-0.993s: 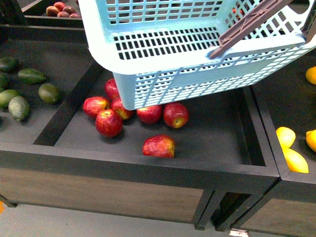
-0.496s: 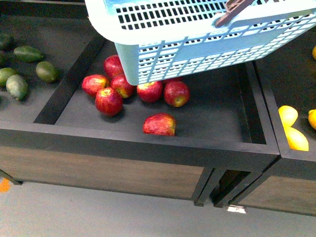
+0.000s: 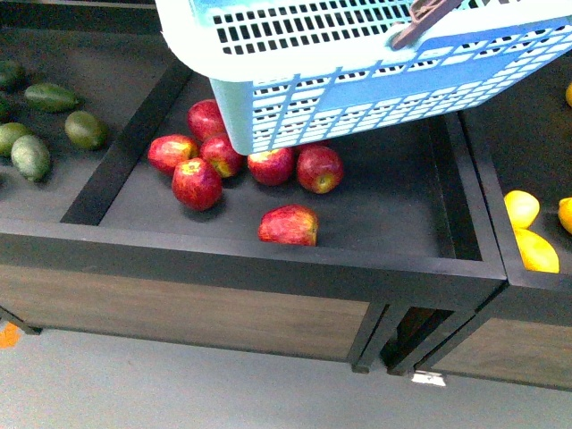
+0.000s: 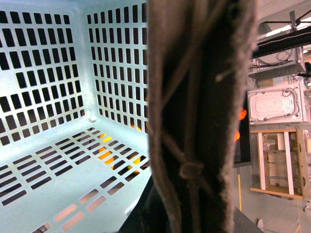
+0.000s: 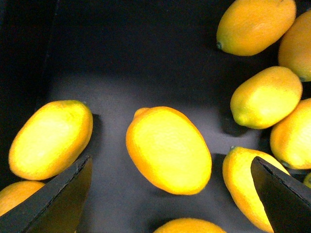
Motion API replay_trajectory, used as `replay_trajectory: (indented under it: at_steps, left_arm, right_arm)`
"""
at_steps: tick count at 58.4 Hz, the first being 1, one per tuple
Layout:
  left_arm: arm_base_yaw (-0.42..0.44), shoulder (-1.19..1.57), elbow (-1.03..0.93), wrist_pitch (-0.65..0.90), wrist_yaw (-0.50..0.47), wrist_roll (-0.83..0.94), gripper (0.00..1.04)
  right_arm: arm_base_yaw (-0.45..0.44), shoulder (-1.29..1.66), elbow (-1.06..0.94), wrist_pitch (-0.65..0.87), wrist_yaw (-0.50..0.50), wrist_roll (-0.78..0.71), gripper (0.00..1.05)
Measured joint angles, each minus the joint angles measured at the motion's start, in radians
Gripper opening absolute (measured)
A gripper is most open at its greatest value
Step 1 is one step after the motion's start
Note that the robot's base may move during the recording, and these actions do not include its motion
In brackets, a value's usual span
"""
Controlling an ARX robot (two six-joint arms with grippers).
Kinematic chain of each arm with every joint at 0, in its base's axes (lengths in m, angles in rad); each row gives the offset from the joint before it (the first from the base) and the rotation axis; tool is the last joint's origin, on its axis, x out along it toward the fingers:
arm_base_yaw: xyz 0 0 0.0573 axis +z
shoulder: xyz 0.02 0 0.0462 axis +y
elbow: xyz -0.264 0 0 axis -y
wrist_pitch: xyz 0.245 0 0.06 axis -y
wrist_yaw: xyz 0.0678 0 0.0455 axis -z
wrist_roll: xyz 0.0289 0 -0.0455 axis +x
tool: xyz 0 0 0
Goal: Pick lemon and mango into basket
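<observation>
Lemon [image 5: 168,149] centred under right tool [image 5: 170,167], fingers spread

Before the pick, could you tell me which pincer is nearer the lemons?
Right. The right pincer hangs open directly over the lemons; the left pincer, unseen, is up at the basket.

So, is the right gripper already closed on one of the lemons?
No, the right gripper is open, its fingers spread wide apart and the lemon between them lying ungripped.
</observation>
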Motion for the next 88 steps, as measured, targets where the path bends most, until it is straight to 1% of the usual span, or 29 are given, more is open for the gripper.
replay_trajectory:
  at_steps: [15, 38, 50, 66, 67, 71, 75, 80, 88]
  left_arm:
    - [0.0, 0.0, 0.0, 0.0, 0.0, 0.0, 0.05]
    - [0.0, 0.0, 0.0, 0.0, 0.0, 0.0, 0.05]
    - [0.0, 0.0, 0.0, 0.0, 0.0, 0.0, 0.05]
    - [0.0, 0.0, 0.0, 0.0, 0.0, 0.0, 0.05]
    - [0.0, 0.0, 0.0, 0.0, 0.0, 0.0, 0.05]
    - [0.0, 0.0, 0.0, 0.0, 0.0, 0.0, 0.05]
    - [0.0, 0.0, 0.0, 0.0, 0.0, 0.0, 0.05]
    - [0.0, 0.0, 0.0, 0.0, 0.0, 0.0, 0.05]
    - [0.0, 0.0, 0.0, 0.0, 0.0, 0.0, 0.05]
  right_arm:
    - [0.01, 0.122, 0.159, -0.08, 0.023, -0.026, 0.96]
    - [0.034, 0.234, 0.317, -0.183, 0.043, -0.096, 0.96]
    - [0.029, 0.277, 0.372, -0.22, 0.055, -0.111, 0.96]
    - [0.023, 0.311, 0.387, -0.233, 0.058, -0.12, 0.96]
    - [0.022, 0.312, 0.387, -0.233, 0.058, -0.12, 0.96]
    - [0.018, 0.315, 0.387, -0.232, 0.057, -0.12, 0.89]
    - [0.014, 0.315, 0.387, -0.232, 0.055, -0.12, 0.79]
    - [0.009, 0.315, 0.387, -0.232, 0.047, -0.119, 0.75]
    - [-0.003, 0.304, 0.366, -0.222, 0.003, -0.097, 0.73]
